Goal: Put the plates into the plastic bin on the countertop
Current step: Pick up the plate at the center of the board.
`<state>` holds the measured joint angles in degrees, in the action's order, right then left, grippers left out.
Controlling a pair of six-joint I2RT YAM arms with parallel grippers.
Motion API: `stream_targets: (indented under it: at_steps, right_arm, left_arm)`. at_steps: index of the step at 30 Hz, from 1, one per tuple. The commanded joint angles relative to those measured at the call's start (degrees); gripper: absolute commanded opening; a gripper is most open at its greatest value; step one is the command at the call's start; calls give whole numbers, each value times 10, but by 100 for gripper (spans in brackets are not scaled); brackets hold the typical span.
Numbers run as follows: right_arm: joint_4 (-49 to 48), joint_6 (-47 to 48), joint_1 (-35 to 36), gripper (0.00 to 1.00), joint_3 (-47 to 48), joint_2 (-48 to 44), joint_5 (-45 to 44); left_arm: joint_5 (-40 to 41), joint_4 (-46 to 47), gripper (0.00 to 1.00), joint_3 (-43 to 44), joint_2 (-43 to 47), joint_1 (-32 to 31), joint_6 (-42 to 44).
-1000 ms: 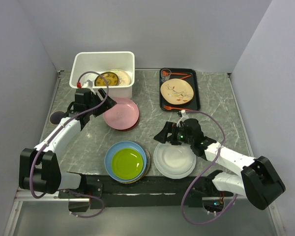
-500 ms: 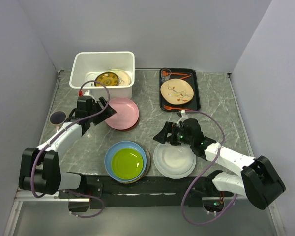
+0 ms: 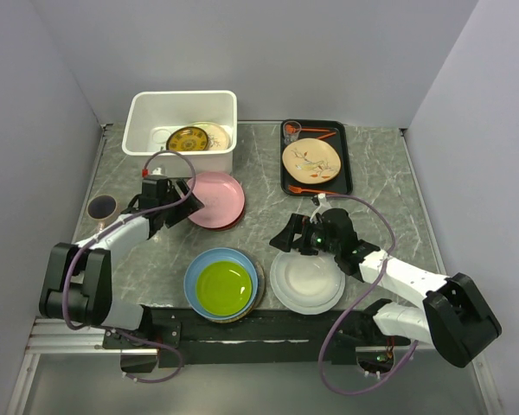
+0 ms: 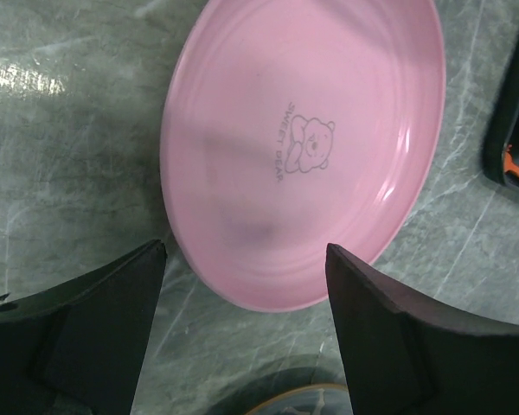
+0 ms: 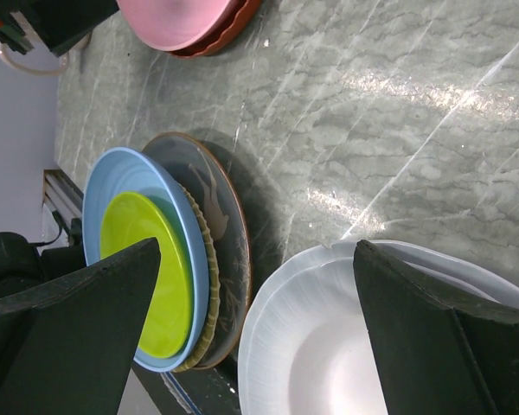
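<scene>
left claw (image 4: 242, 259) wide open, holding nothing, jaws straddling the near rim of the pink plate (image 4: 303, 147). that plate sits on a red-brown plate (image 5: 229, 30), so its rim is lifted off the table (image 3: 372, 216); probably why the approach is edge-on. plastic bin (image 3: 138, 121) is just behind it, with a gold-patterned plate (image 3: 189, 138) and a cream plate (image 3: 216, 133) in its right half and the left half free. right claw (image 5: 258, 251) is also open and empty, over the far rim of the white plate (image 3: 307, 281). blue/lime stack (image 3: 223, 284) close beside it; black tray (image 3: 344, 164) well apart.
</scene>
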<state>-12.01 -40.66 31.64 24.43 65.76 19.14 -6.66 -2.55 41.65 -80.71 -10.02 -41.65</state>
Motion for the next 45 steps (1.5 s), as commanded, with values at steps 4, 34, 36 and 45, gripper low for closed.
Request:
stream_targets:
  at_steps: [4, 34, 36, 45]
  right_arm:
    - [-14, 1, 4, 100, 4, 4, -1]
    - [-29, -4, 5, 100, 2, 24, 5]
    - [-29, -4, 5, 100, 2, 24, 6]
    - [-35, -8, 6, 100, -2, 23, 5]
  left_arm:
    - [7, 54, 79, -11, -38, -3, -11]
    - [25, 39, 1, 7, -51, -3, 4]
    - [19, 40, 1, 5, -46, -3, 3]
    - [-5, 26, 1, 12, -10, -3, 4]
